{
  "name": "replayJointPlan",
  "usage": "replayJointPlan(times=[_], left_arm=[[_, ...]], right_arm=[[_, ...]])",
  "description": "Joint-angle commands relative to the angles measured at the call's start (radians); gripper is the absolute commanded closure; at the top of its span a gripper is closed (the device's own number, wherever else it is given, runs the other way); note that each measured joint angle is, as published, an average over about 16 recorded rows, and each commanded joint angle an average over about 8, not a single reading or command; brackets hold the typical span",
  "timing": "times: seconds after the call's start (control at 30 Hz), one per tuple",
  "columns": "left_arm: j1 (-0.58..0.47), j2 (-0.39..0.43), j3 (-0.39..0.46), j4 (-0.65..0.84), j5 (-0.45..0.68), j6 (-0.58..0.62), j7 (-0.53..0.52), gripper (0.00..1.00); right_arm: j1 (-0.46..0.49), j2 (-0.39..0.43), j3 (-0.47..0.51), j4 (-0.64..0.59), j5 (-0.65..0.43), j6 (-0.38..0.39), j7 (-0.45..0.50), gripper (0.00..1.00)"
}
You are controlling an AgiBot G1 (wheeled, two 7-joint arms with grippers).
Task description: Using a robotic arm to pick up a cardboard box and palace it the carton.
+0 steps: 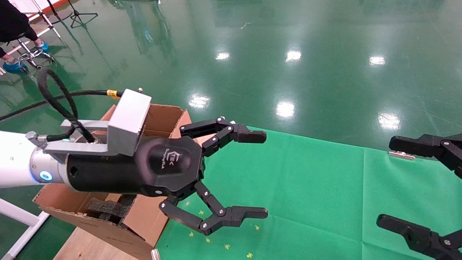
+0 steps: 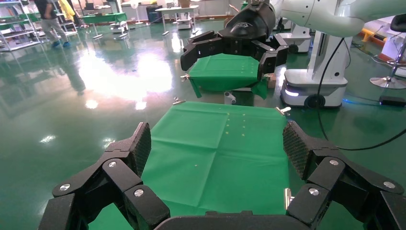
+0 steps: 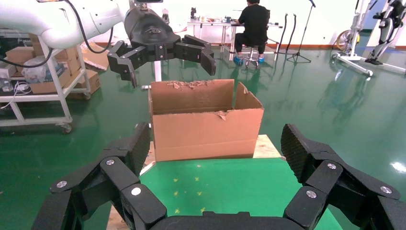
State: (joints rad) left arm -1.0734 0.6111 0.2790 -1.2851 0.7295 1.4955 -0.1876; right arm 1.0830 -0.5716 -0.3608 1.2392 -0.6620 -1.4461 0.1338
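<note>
The carton (image 1: 163,116) stands open at the table's left end, its flaps ragged, with a black foam block (image 1: 107,208) inside. In the right wrist view the carton (image 3: 206,129) shows beyond the green cloth. The cardboard box is in view in the head and right wrist frames. My left gripper (image 1: 258,175) hovers open and empty over the cloth beside the carton, on a white arm with a silver camera block (image 1: 128,121). At the table's right edge my right gripper (image 1: 391,182) is open too, holding nothing. Each wrist view shows its own open jaws, left (image 2: 218,143) and right (image 3: 215,148).
A green cloth (image 1: 306,187) covers the table, clipped at its edges, with small yellow marks (image 1: 227,246). Bare wood (image 1: 86,245) shows under the carton. Glossy green floor surrounds the table. A seated person (image 3: 253,24) and carts stand far off.
</note>
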Motion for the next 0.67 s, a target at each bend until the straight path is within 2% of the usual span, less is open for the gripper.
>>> replayJointPlan(times=[0.03, 0.67], left_arm=[[-0.001, 0.000, 0.000, 0.001, 0.000, 0.000, 0.000, 0.00], [-0.002, 0.000, 0.001, 0.003, 0.002, 0.000, -0.001, 0.00]], right_arm=[[0.000, 0.000, 0.000, 0.000, 0.000, 0.000, 0.000, 0.00], [0.000, 0.000, 0.000, 0.000, 0.000, 0.000, 0.000, 0.00]])
